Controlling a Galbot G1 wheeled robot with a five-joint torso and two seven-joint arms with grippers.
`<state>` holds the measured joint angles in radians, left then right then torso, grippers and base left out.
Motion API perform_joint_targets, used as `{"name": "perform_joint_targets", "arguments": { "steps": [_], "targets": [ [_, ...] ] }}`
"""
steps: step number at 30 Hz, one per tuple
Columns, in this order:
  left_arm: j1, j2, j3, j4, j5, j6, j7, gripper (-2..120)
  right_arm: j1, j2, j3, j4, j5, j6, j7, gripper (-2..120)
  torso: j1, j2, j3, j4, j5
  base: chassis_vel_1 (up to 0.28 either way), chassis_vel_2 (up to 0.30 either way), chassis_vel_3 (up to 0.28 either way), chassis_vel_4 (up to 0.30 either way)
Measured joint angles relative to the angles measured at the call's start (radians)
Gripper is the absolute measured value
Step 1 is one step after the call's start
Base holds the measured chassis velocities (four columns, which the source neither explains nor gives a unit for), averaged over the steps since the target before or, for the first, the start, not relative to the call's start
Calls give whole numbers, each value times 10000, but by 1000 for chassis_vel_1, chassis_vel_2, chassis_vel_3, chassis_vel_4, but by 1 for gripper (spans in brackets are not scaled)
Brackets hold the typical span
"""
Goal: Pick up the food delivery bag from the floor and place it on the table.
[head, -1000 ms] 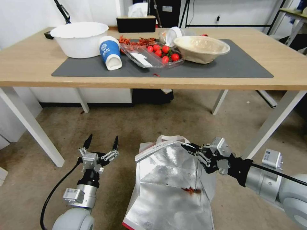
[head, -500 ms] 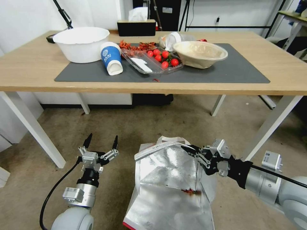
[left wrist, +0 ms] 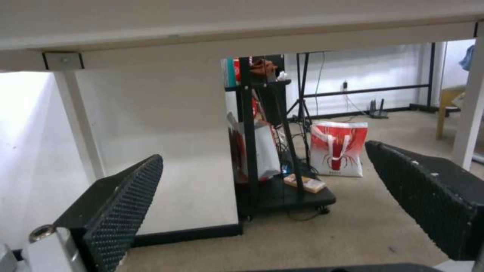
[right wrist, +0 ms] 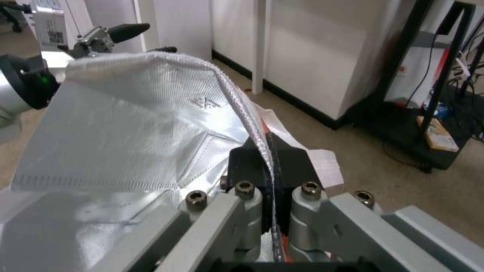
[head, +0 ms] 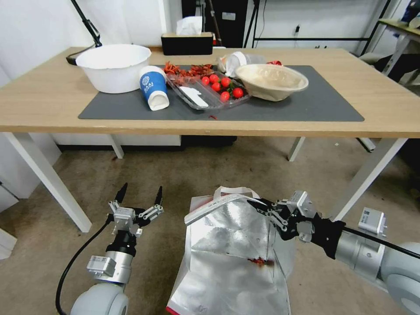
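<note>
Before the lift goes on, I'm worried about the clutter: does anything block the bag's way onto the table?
Partly. The right pincer is shut on the food delivery bag rim, below the table edge. The mat's left and middle hold a white bowl, blue cup, tomato tray and beige bowl; its right end is bare.

the whole head view slides: the table point(head: 52, 109) and its bowls sit lower in frame now, showing more of its far edge.
</note>
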<state>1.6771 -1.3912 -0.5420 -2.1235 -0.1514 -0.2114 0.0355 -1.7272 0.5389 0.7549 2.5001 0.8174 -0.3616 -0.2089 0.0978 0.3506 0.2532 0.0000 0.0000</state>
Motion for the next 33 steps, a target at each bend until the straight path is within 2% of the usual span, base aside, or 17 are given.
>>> {"name": "perform_joint_targets", "arguments": {
  "steps": [19, 33],
  "targets": [
    [-34, -40, 11, 50, 53, 115, -9, 100, -115, 25, -15, -1, -27, 69, -53, 0, 243, 729, 481, 0, 0, 0, 0, 0, 0],
    [6, -10, -4, -14, 57, 149, -34, 100, -399, -14, -30, -1, 475, 16, 211, 0, 468, 1361, 893, -1, 0, 0, 0, 0, 0]
  ]
}}
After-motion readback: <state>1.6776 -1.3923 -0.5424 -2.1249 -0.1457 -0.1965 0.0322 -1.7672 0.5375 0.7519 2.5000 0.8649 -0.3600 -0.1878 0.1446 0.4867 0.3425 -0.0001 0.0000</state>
